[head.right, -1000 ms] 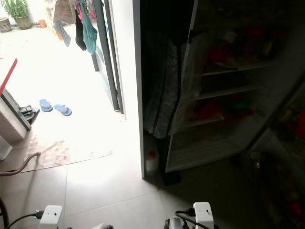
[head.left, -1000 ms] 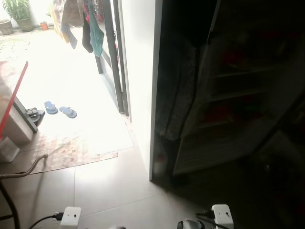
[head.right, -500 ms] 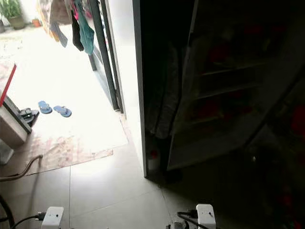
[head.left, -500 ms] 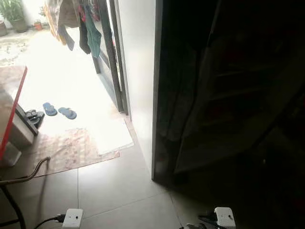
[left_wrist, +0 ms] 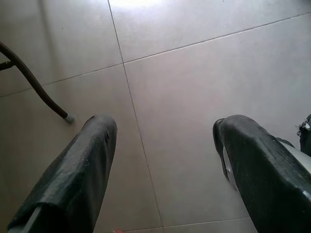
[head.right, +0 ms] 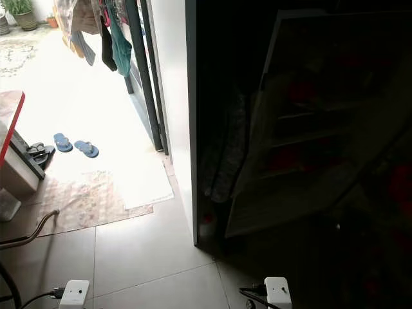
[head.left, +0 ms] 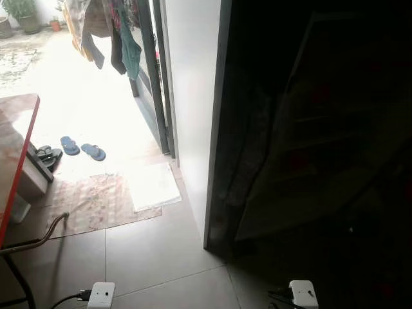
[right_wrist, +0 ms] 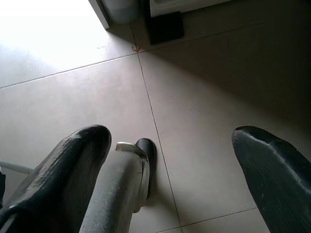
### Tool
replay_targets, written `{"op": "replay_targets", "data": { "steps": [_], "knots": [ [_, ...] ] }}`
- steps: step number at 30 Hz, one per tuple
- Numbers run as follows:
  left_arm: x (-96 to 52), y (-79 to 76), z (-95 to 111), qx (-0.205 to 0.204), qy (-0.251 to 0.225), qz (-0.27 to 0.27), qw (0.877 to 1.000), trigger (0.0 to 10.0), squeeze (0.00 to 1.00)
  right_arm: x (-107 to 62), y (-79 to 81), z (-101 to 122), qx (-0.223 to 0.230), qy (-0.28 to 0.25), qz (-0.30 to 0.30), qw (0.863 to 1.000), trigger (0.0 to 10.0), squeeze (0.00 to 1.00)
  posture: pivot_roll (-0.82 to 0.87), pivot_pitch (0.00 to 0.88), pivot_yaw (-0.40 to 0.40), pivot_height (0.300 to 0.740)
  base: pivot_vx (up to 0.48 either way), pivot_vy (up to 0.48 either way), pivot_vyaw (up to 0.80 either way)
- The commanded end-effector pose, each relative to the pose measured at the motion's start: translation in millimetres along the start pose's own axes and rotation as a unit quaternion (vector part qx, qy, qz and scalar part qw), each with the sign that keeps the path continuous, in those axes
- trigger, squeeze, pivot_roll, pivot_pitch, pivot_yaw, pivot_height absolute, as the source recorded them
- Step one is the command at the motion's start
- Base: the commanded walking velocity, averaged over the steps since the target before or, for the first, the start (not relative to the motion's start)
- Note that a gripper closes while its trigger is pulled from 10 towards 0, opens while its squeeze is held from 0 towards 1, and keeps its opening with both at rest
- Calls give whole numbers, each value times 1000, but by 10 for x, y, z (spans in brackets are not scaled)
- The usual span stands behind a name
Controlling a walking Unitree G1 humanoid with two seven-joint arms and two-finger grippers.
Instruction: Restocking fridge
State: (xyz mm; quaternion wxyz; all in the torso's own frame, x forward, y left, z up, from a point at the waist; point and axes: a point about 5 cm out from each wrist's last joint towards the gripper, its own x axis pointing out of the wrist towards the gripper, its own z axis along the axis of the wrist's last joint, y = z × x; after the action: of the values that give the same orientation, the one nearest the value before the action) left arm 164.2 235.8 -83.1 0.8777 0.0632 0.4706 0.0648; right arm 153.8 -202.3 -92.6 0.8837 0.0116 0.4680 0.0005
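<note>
Open dark fridge (head.right: pixel 302 148) with dim shelves, standing beside a white wall edge (head.right: pixel 174 96).
Left gripper (left_wrist: pixel 163 160) and right gripper (right_wrist: pixel 170 165) hang over the grey tiled floor (left_wrist: pixel 194 73) before the fridge, jaws wide apart, empty.

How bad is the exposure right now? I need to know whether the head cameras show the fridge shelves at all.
Left eye view: open fridge nearly black, shelves barely traceable. Right eye view: shelf lines and red blurs faintly visible, while the sunlit doorway floor is blown out white. Both wrist views: sharp on the floor tiles, jaws spread.
</note>
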Motion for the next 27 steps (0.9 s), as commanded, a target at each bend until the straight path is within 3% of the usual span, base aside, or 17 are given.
{"op": "replay_targets", "data": {
  "steps": [1,9,17,27],
  "knots": [
    [-10,6,-61,-5,11,4,1000,10000,0,-13,-4,-62,3,12,0,1000,10000,0,-144,0,-9,740,0,0,0],
    [-20,111,-62,-13,6,11,1000,10000,0,-15,-1,-59,16,3,-1,1000,10000,0,-141,0,-7,740,0,0,0],
    [10,-64,30,-15,-2,1,1000,10000,0,-13,-4,-42,17,-2,-1,1000,10000,0,-136,0,-8,740,0,0,0],
    [14,-104,42,-17,-1,-3,1000,10000,0,-13,-12,-44,14,0,-6,1000,10000,0,-137,0,-8,740,0,164,0]
  ]
}}
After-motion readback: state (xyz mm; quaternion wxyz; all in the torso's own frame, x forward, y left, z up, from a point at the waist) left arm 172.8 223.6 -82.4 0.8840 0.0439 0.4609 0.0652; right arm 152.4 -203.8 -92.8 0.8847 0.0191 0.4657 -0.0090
